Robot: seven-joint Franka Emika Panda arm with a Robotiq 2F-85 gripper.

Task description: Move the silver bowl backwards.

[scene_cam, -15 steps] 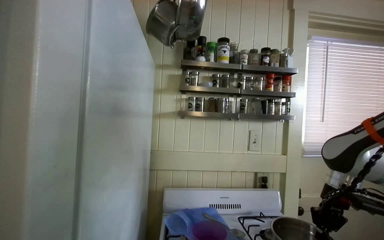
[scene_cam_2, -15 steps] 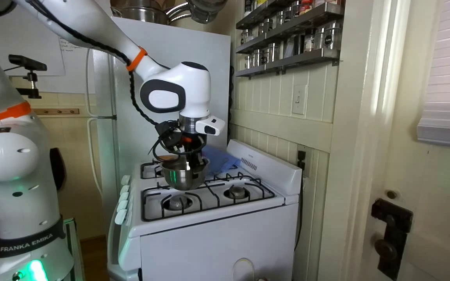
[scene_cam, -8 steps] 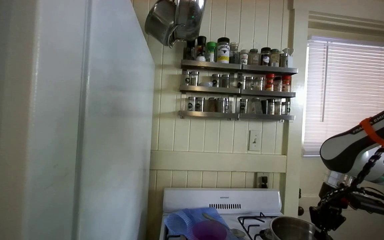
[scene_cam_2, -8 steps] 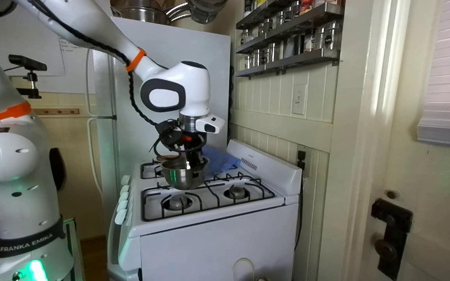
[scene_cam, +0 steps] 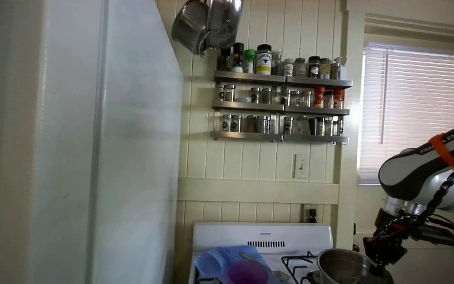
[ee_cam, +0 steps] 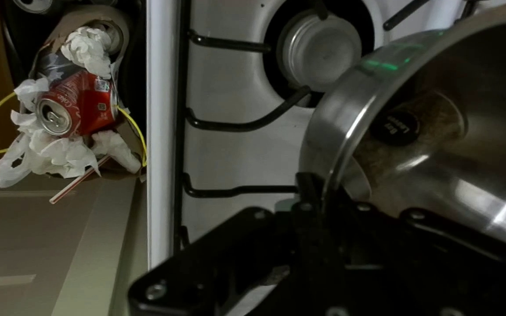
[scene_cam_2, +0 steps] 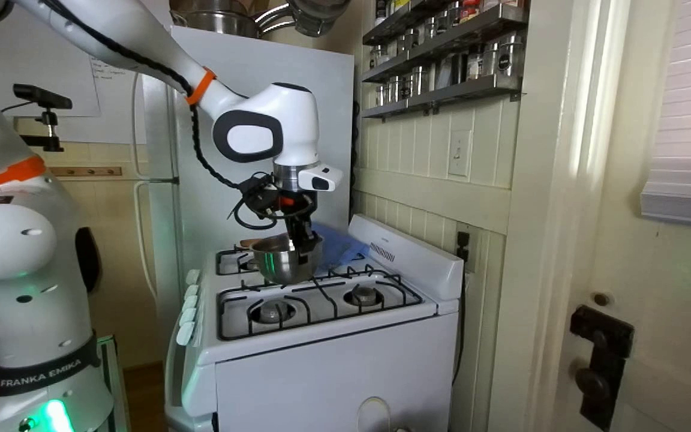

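The silver bowl point(scene_cam_2: 282, 267) is over the stove in both exterior views; it also shows in an exterior view point(scene_cam: 339, 270) at the lower right, cut by the frame edge. In the wrist view the bowl point(ee_cam: 338, 118) fills the right side. A jar with a dark label point(ee_cam: 395, 127) lies inside it. My gripper point(ee_cam: 325, 188) is shut on the bowl's rim, one finger outside the wall and one inside. The gripper point(scene_cam_2: 303, 245) points down at the bowl's near right side. The bowl appears to hang slightly above the burner grates, roughly level.
The white stove point(scene_cam_2: 333, 348) has black grates point(scene_cam_2: 321, 294) and a raised back panel point(scene_cam_2: 405, 258). A blue cloth point(scene_cam: 215, 260) and a purple bowl point(scene_cam: 247, 273) sit at the stove's far side by the fridge point(scene_cam_2: 261, 138). A trash bin with cans point(ee_cam: 77, 105) stands beside the stove.
My gripper and the silver bowl have risen a little in the last half second. Before that they barely moved. The rim stays gripped.
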